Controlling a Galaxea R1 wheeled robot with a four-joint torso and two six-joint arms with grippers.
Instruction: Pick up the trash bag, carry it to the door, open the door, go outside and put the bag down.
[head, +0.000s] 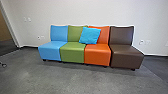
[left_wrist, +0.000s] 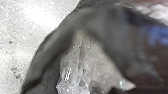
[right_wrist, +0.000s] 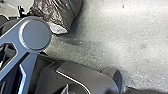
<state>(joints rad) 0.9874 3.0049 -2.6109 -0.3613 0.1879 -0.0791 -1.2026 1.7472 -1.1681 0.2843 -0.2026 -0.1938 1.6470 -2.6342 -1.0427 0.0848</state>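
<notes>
Gleaming, the dark trash bag (right_wrist: 57, 10) shows a pale patch (right_wrist: 59, 29).

light-blue armless seat (head: 50, 50) | olive-green armless seat (head: 72, 53) | orange armless seat (head: 97, 55) | dark-brown armless seat (head: 126, 56) | turquoise square cushion (head: 90, 35) | off-white wall (head: 82, 12) | mottled grey floor (head: 75, 77) | brownish-black plastic bag (right_wrist: 58, 12)

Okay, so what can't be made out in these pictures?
Trash bag, right wrist view: full shape, cut off by the top edge.
Pale crumpled material, left wrist view: what it is, blurred.
Orange backrest, head view: partly hidden by the blue cushion.
Dark object, head view: cut off by the left edge.
</notes>
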